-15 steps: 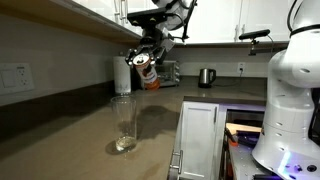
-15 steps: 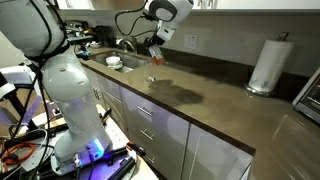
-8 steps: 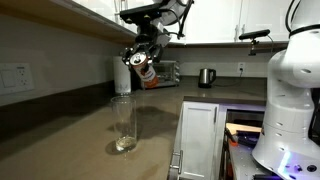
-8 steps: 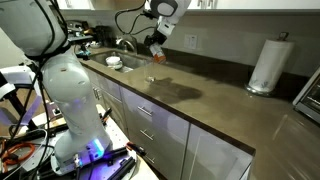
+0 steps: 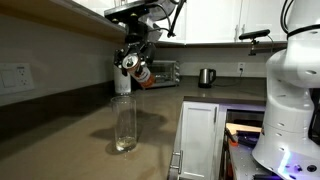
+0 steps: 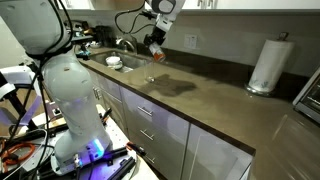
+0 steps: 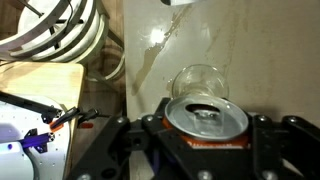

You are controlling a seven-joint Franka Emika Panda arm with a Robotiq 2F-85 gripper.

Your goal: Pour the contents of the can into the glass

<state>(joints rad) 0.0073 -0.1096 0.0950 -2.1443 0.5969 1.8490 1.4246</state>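
My gripper (image 5: 133,62) is shut on the can (image 5: 140,71), red-orange with a silver top, and holds it tilted in the air just above and behind the glass (image 5: 124,123). The glass is tall and clear, stands on the brown counter and looks empty. In the wrist view the can's open silver top (image 7: 205,117) fills the space between my fingers, with the glass rim (image 7: 200,81) right beyond it. In an exterior view the can (image 6: 156,49) hangs over the glass (image 6: 152,72), which is faint. A wet streak shows on the counter in the wrist view.
A white paper towel roll (image 6: 267,63) and a steel kettle (image 5: 205,77) stand at the back of the counter (image 5: 70,140). A sink with a faucet (image 6: 118,58) lies near the glass. Wall cabinets hang close above the arm. A chair (image 7: 55,30) shows in the wrist view.
The gripper has carried the can sideways toward the glass, closer over its rim. The glass has not moved.
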